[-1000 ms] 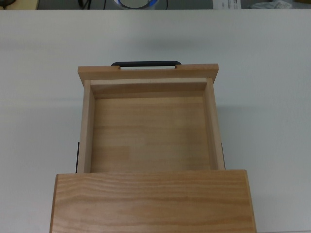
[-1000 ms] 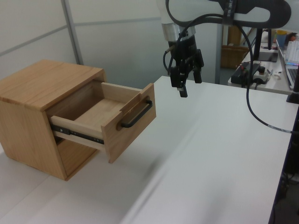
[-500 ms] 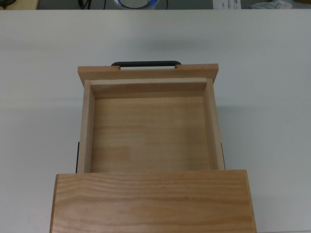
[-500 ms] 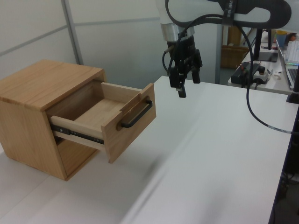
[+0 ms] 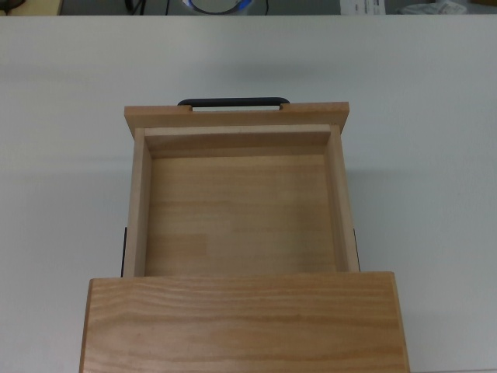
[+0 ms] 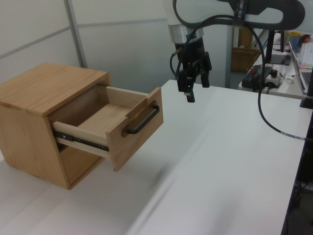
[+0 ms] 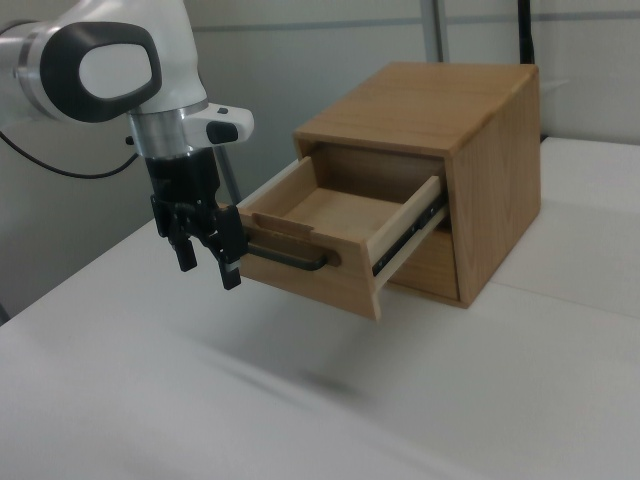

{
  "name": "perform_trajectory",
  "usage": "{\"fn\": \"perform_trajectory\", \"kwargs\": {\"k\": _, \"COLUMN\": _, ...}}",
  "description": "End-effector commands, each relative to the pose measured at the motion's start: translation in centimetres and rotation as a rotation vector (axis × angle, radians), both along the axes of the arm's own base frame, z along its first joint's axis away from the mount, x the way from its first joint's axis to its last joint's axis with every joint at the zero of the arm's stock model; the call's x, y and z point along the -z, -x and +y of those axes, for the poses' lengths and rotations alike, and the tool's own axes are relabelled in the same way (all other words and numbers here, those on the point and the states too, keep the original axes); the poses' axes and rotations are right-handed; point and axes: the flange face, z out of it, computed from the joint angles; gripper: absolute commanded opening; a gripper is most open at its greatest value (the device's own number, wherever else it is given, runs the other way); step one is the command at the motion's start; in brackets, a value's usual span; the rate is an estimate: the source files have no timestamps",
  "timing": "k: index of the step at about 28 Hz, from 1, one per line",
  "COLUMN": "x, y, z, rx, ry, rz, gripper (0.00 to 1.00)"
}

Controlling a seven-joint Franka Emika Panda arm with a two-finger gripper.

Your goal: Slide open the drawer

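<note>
Drawer: you are looking at it standing well out of the cabinet, its floor bare in the top view and its rails showing along the side in the left view; judging by that, the slide is mostly or wholly done.
Handle: it is running level across the front panel, its long axis lying along the panel's width, and nothing is touching it.
Claw: it is hanging in the air with its fingers fully apart and nothing between them; they are pointing down at the table.
Key relation: in the left view the handle is lying down and to the left view's left of the claw, clear of it; in the right view the claw is sitting just off the bar's end at the right view's left, near the bar's height, so how far apart they are in depth I cannot tell.
Next move, as a judgement: if you are wanting more travel, you are needing to come back to the bar and pull straight away from the cabinet, along the rails.
Around: cables and desk clutter are lying far off at the table's back edge.
In the way: nothing is standing between claw and handle.
</note>
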Motion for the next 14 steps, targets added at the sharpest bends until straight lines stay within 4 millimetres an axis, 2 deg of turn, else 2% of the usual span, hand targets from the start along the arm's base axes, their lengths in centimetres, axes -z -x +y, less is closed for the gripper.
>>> {"fn": "perform_trajectory", "kwargs": {"k": 1, "x": -0.50, "y": -0.13, "z": 0.33, "rx": -0.024, "ry": 0.009, "rz": -0.023, "gripper": 1.00}}
{"fn": "perform_trajectory", "kwargs": {"k": 14, "x": -0.46, "y": -0.03, "z": 0.41, "rx": -0.019, "ry": 0.015, "rz": -0.016, "gripper": 1.00}}
